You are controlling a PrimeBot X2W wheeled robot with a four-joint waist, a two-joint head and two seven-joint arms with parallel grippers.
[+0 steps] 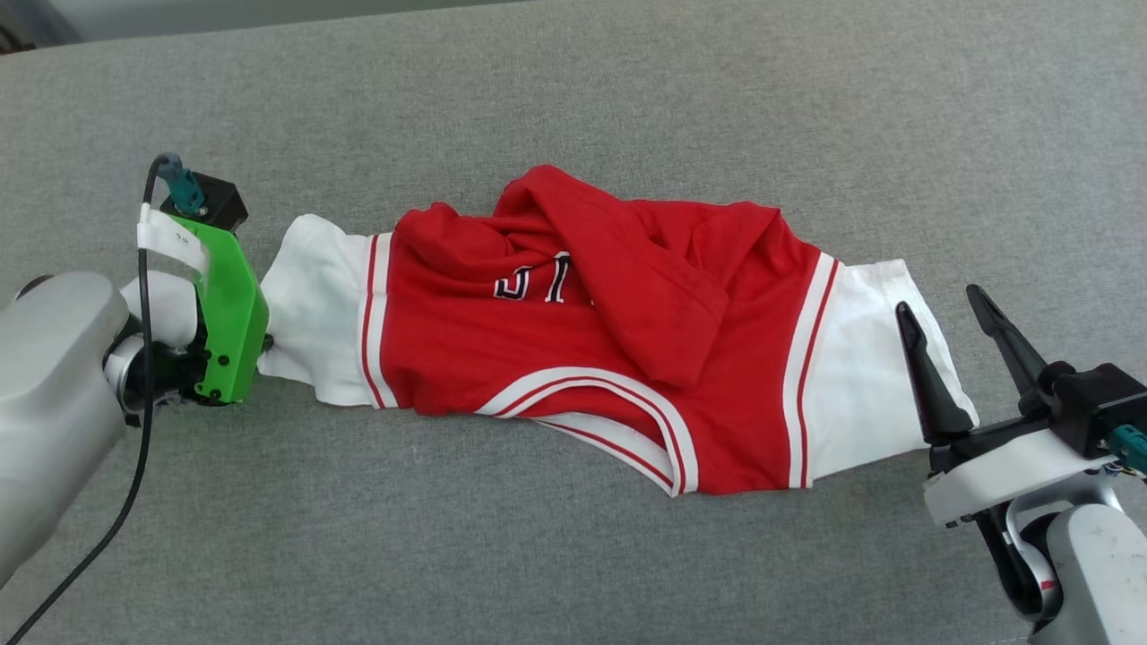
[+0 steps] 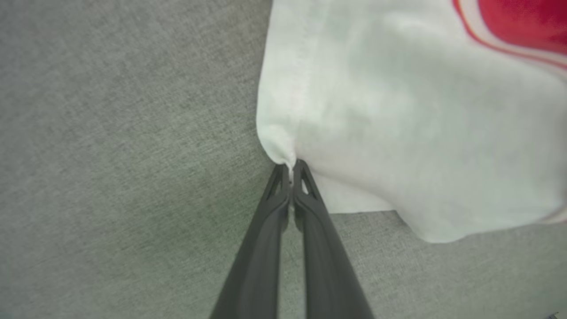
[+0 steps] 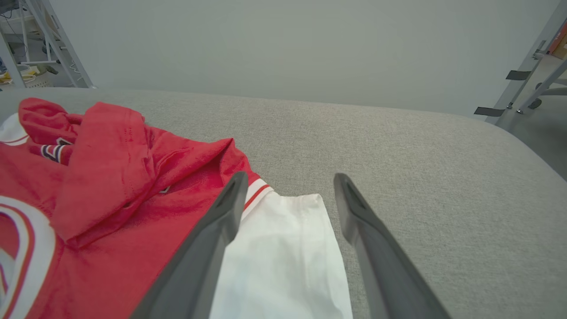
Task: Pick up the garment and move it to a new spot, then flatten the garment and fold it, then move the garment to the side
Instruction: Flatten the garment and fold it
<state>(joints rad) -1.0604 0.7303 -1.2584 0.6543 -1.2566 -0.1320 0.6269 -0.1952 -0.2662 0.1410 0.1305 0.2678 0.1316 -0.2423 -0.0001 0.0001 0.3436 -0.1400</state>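
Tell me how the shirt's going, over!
Left gripper, jaws shut on shirt sleeve. Right gripper, jaws open at other sleeve. Shirt bunched. Nothing in the way.

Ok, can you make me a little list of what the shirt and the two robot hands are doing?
garment: red jersey with white sleeves, crumpled, lying on the grey surface
left end effector: shut, pinching the sleeve edge
right end effector: open, at the other sleeve, holding nothing
number print: partly hidden by a red fold
folding: not yet done
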